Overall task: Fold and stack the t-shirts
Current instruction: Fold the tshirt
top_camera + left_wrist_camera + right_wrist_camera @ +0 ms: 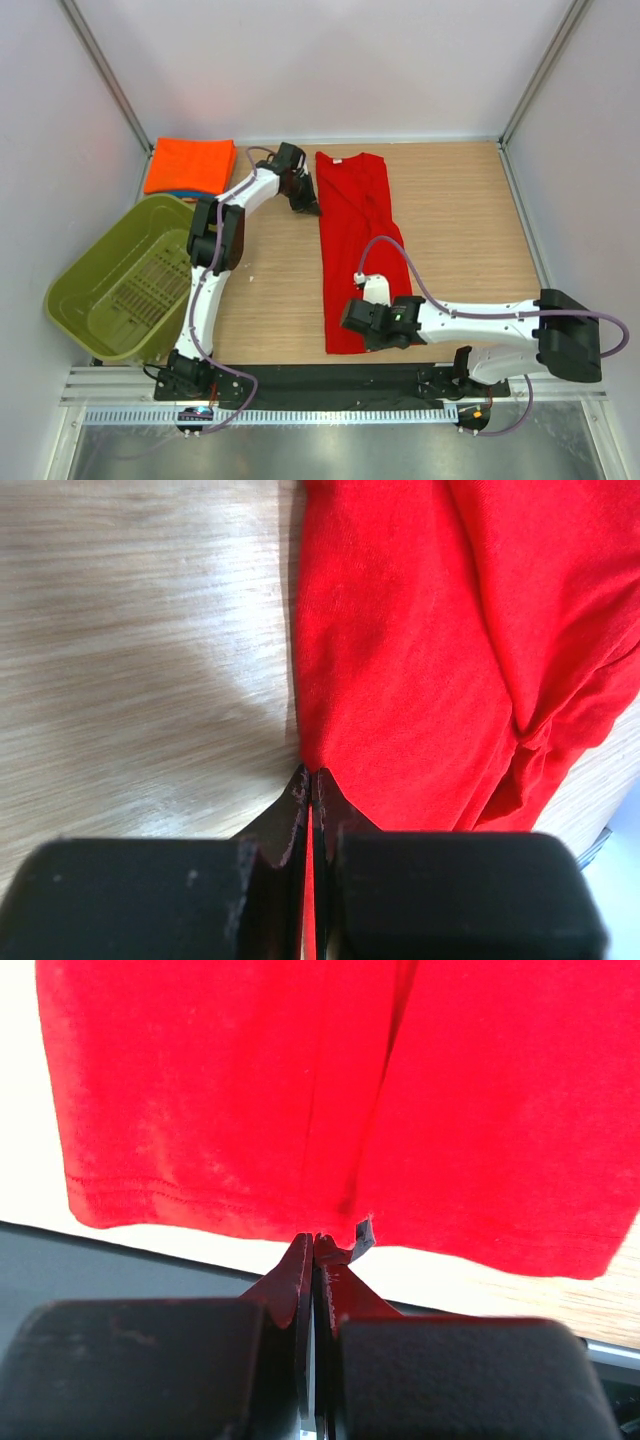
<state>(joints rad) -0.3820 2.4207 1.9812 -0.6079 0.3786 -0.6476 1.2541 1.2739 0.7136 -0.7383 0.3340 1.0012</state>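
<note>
on the middle of the wood table lies the red shirt. it is folded into one long strip. the strip runs from the far side of the table down to the near edge. its neck end is at the far side and its bottom hem is at the near side.

the left gripper is at the far left edge of the red shirt. its two fingers are squeezed tight and a thin bit of red cloth shows between them. the right gripper is at the near hem of the red shirt. its fingers are pressed together, with no gap, and the tips touch the hem. i cannot tell if any cloth is caught there. a small pale tag sticks out of the hem just beside the tips.

far off in the far left corner sits the orange shirt, folded flat. the blue shirt is under it, with only a thin edge showing. just near that pile is the green basket. it is tipped and hangs over the left edge of the table.
</note>
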